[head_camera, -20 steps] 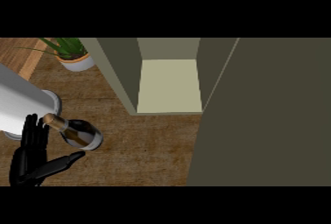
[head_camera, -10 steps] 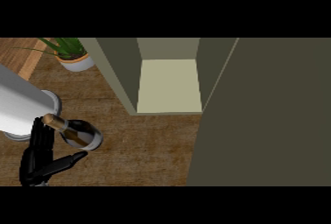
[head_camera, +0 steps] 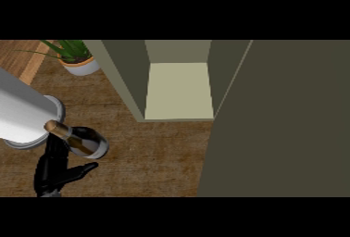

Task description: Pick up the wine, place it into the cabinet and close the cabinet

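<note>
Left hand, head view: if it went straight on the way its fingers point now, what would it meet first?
Nothing that shows. The left hand points its fingers at the view's lower edge, over bare counter. The wine lies up by its wrist, off that line. The hand's height above the counter is unclear.

Open cabinet (head_camera: 179, 90), door (head_camera: 287, 120) alongside right

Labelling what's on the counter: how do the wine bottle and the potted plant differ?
The wine bottle is dark with a gold neck; the potted plant is green in a pale pot. The bottle is by the left hand; the plant stands farther back, away from it. Both are left of the open cabinet.
</note>
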`<action>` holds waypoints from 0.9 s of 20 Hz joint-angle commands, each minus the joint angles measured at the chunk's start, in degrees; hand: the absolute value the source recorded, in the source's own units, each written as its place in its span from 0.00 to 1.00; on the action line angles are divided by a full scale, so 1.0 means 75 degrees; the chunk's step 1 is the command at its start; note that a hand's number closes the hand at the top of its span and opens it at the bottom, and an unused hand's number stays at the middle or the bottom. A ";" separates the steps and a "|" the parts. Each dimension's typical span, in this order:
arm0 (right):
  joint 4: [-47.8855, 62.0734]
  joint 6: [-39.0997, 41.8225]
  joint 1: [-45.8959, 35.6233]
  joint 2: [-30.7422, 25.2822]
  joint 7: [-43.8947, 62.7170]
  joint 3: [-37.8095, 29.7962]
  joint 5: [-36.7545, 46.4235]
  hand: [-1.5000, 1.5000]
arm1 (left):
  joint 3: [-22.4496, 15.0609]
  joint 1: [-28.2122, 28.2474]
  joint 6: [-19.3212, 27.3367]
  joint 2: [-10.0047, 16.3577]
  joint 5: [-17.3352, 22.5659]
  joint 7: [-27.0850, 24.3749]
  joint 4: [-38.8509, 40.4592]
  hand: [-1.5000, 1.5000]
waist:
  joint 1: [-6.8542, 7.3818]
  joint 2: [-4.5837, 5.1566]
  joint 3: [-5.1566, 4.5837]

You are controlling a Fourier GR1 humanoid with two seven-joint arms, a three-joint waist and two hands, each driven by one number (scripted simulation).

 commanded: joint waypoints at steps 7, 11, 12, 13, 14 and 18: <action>-0.1211 -0.0195 0.0345 -0.0202 0.0350 0.0546 0.1287 0.00 | 0.0014 -0.0645 0.0145 -0.0004 -0.0062 -0.0774 0.0989 0.00 | 0.0016 -0.0011 0.0002; -0.1239 -0.0136 0.0495 -0.0432 -0.0022 0.0299 0.0779 0.00 | 0.0222 -0.1043 0.0084 -0.0191 0.0041 -0.1711 0.2008 1.00 | -0.0036 0.0018 -0.0002; -0.1445 -0.0278 0.0326 -0.0325 0.0498 0.0533 0.1029 0.00 | 0.0294 -0.1013 -0.0327 0.0095 0.0206 -0.1478 0.2066 1.00 | -0.0028 0.0002 -0.0008; -0.1605 -0.0245 0.0606 -0.0563 0.0318 0.0418 0.0993 0.00 | 0.0132 -0.0839 -0.0278 -0.0075 0.0208 -0.1255 0.1606 1.00 | 0.0004 -0.0013 0.0004; -0.1080 -0.0068 0.0502 -0.0466 -0.0399 0.0078 0.0440 0.00 | 0.0210 -0.1133 -0.0330 0.0028 0.0230 -0.1417 0.2045 1.00 | 0.0038 0.0023 0.0009; -0.1529 -0.0337 0.0607 -0.0563 0.0271 0.0562 0.1054 0.00 | 0.0078 -0.1165 0.0062 0.0086 -0.0054 -0.1790 0.2069 1.00 | -0.0001 -0.0012 0.0002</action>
